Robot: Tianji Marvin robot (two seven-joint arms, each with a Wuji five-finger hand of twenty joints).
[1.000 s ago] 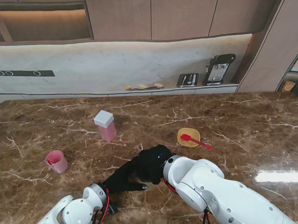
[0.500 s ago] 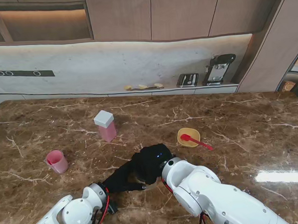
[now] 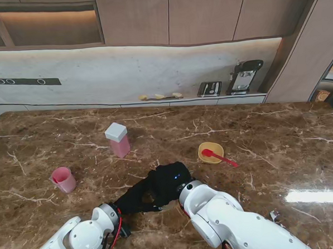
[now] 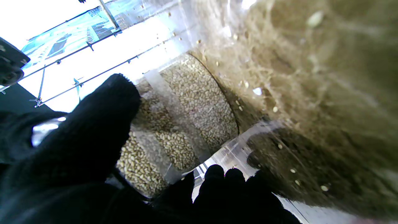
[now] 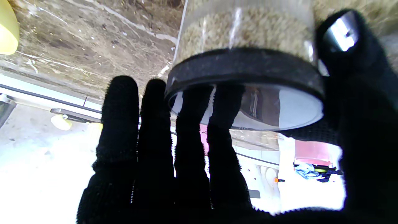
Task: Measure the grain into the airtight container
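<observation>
The left hand (image 4: 80, 149) is wrapping the grain-filled clear jar (image 4: 186, 115), nearer to me than the pink canister (image 3: 118, 140). The right hand (image 5: 199, 149) is opening around its black-rimmed lid (image 5: 245, 67). Twisting against a loose hold could be tipping grain onto the bench (image 3: 279, 135).
</observation>
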